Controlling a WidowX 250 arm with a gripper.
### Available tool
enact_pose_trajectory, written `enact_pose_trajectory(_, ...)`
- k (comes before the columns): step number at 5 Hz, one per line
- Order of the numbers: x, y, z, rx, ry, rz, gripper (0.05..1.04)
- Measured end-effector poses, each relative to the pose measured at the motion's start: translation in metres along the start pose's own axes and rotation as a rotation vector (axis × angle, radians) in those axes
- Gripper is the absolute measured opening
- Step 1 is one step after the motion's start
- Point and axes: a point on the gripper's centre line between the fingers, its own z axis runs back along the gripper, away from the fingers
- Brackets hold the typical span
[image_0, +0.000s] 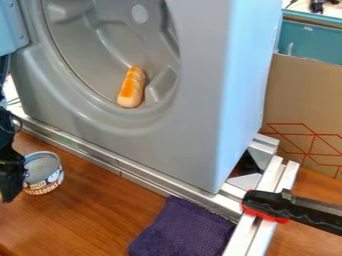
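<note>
The black gripper (9, 175) hangs at the left edge, partly cut off by the view, close beside a small open-topped can (43, 172) with a printed label. The can stands upright on the wooden surface; whether the gripper touches it, I cannot tell. An orange and cream bread-like roll (131, 87) rests in the lower part of the grey washing machine's round drum (100, 55). A dark purple cloth (184, 231) lies on the wood at the bottom, in front of the machine.
A metal rail (143, 180) runs along the base of the grey machine (194, 135). At lower right, a black and red clamp (294, 207) sits across the metal frame (257, 232). A cardboard box (304, 105) and a teal bin (310, 40) stand behind on the right.
</note>
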Motion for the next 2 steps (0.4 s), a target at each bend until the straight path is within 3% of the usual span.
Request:
enact_pose_trajectory(1,-0.012,0.0,-0.009,0.011,0.061,0.01,0.802)
enact_pose_trajectory(2,-0.007,-0.002,-0.026,-0.015,0.081,-0.01,0.802)
